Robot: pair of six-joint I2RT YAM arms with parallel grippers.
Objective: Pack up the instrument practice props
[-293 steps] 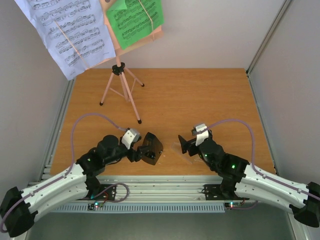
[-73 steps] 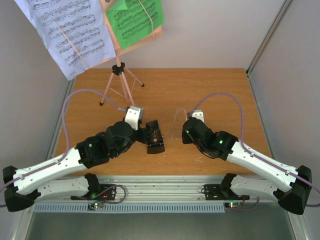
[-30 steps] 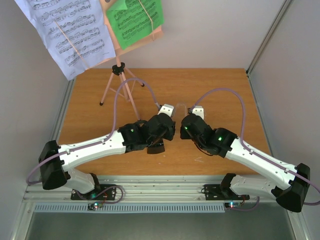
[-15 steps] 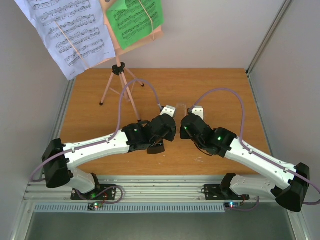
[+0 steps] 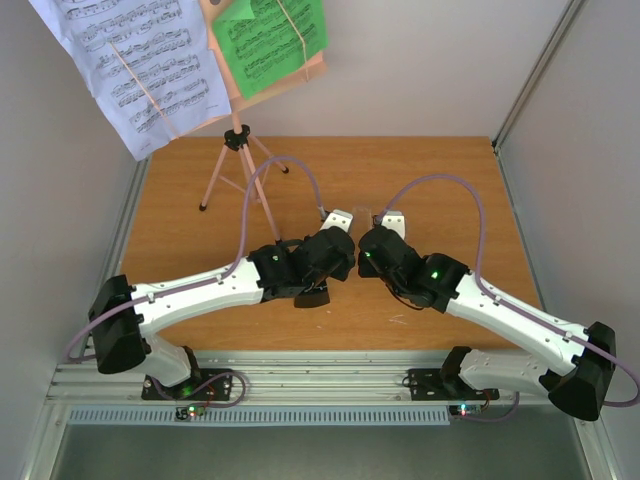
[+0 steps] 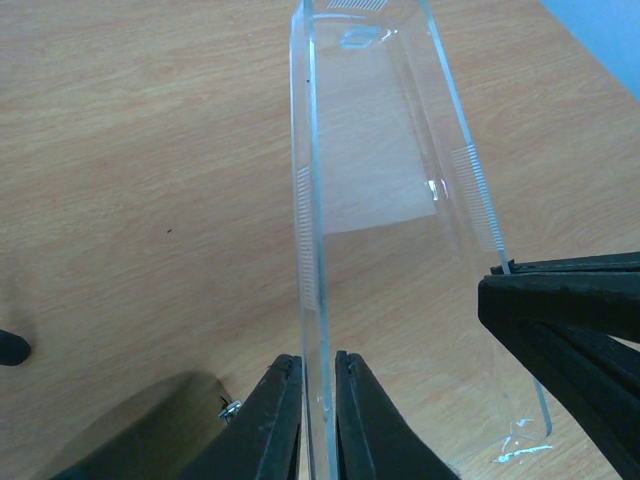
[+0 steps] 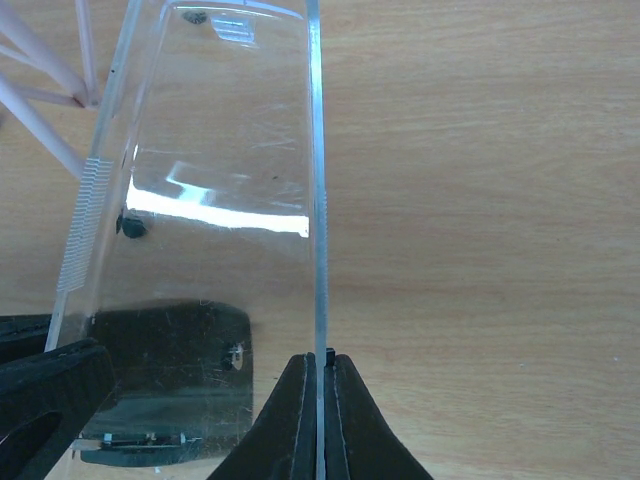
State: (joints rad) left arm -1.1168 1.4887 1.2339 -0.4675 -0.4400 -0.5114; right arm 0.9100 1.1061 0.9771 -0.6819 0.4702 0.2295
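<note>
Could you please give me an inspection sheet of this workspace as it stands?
Surface: wooden table.
Job's things: pink music stand upright back left, holding white sheet and green sheet; black metronome by the left wrist; clear cover held over the table.
Clutter: nothing seen.
Grippers: left gripper and right gripper each shut on a cover edge.
Cables: purple cables arch over both arms.
Surroundings: grey walls.

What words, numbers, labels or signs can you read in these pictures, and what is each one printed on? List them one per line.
No word or number can be read anywhere.
On the white sheet: printed staves of music notes, too small to read.
On the green sheet: printed music notes, also too small to read.
On the clear metronome cover: a small moulded mark near its far end, too blurred to read.
</note>
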